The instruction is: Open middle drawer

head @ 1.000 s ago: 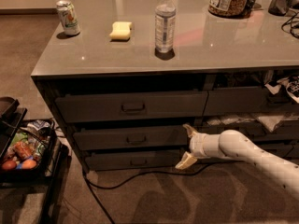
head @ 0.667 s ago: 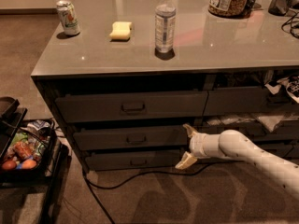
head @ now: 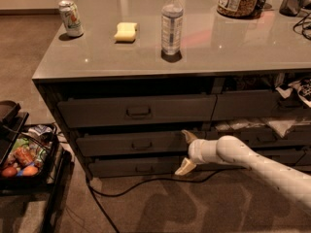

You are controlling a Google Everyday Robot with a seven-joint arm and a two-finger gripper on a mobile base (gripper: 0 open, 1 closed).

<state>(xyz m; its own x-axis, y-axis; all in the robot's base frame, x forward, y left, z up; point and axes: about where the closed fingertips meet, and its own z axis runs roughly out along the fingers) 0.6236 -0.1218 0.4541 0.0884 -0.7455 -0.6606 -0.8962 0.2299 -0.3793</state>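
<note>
Cream-coloured gripper claw [head: 186,152] has its fingers spread apart and grips nothing. It sits at the right end of the middle drawer [head: 112,144], right of the bar handle [head: 141,144]. I judge the drawer barely opened, if at all; the grasp and pull are not yet done.

The gripper [head: 183,152] sits at the right end of the middle drawer [head: 112,144], right of its handle [head: 141,144].
</note>
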